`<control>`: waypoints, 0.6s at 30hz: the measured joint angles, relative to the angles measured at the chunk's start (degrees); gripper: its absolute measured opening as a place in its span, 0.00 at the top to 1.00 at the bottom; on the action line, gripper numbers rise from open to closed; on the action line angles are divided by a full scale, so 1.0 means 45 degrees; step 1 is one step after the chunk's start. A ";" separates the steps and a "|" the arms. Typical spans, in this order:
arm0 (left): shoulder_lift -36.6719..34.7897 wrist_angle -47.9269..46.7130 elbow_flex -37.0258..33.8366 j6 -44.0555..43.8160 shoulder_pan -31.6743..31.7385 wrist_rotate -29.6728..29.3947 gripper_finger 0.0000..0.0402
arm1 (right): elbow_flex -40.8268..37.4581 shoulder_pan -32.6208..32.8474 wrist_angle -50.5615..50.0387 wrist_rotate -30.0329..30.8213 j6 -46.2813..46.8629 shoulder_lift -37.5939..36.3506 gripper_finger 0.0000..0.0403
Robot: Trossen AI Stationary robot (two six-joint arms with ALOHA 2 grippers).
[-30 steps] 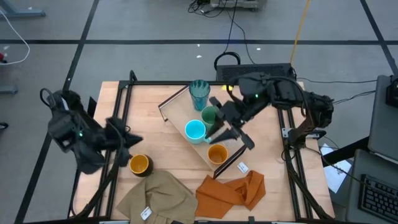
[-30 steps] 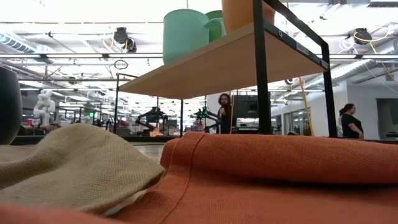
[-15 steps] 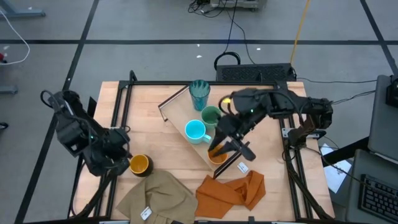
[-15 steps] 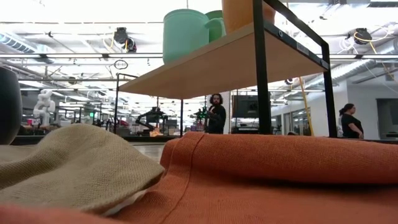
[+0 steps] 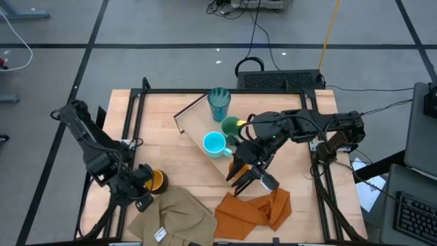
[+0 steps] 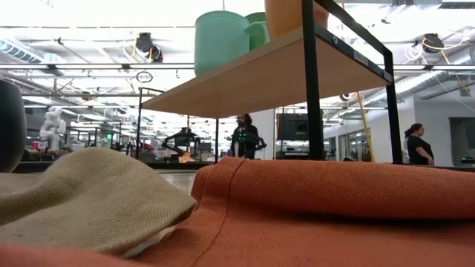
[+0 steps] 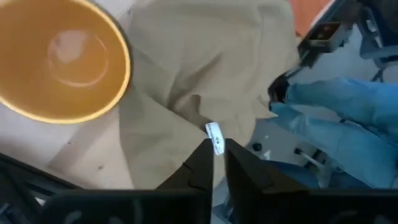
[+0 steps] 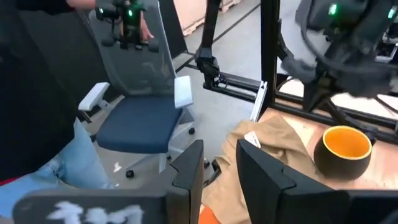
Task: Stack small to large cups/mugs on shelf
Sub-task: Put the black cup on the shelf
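**Left gripper beside the last loose mug, not yet around it**

Left gripper [image 5: 142, 191] hangs low at the near left of the table, its fingers only a narrow slit apart and holding nothing. The left wrist view shows cloth in the gap, not a cup.

Largest first: one shelf [image 5: 194, 126], a light-wood plank lying with its long axis on a diagonal from far left to near right.

Next come two cloths at the near edge, one tan cloth [image 5: 174, 212] and one orange cloth [image 5: 256, 208].

I can make out five cups.
- **On the shelf:** from the far end stand one ribbed teal cup [image 5: 218, 102], one green cup [image 5: 232, 126] and one light-blue mug [image 5: 215, 143]. One orange cup [image 6: 289, 15] is at the near end. It shows in the low view, and from above the right arm covers it only in part.
- **Off the shelf:** one dark mug [image 5: 156, 180] with a yellow-orange inside stands upright on the table, well apart from the shelf.
- **Not found:** I cannot see a clear tumbler in any view.

The dark mug sits just beside the left gripper, on its shelf-ward side and outside the fingers. It is round, so no axis matters, and no handle shows.

The left arm is plainly the nearer one. Its fingers would likely need to spread and shift sideways over the rim.

The right gripper [image 5: 247, 179] hovers over the shelf's near end, fingers moderately apart and empty.
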 joint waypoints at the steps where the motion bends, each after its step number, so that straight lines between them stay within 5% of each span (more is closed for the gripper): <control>1: 0.0000 0.0201 -0.0243 -0.0101 0.0000 0.0065 0.88 | 0.0000 0.0056 0.0102 0.0000 0.0026 0.0000 0.79; 10: 0.0068 0.0350 -0.0770 0.0342 0.0141 -0.0945 0.53 | 0.0000 0.0317 0.0296 -0.0034 0.0164 0.0000 0.79; 14: 0.0405 0.0337 -0.0769 0.2316 0.0145 -0.1622 0.46 | 0.0000 0.0331 0.0346 -0.0035 0.0361 0.0000 0.79; 18: 0.1009 0.0315 -0.0771 0.3215 0.0354 -0.0975 0.45 | 0.0000 0.0332 0.0380 -0.0034 0.0543 0.0000 0.79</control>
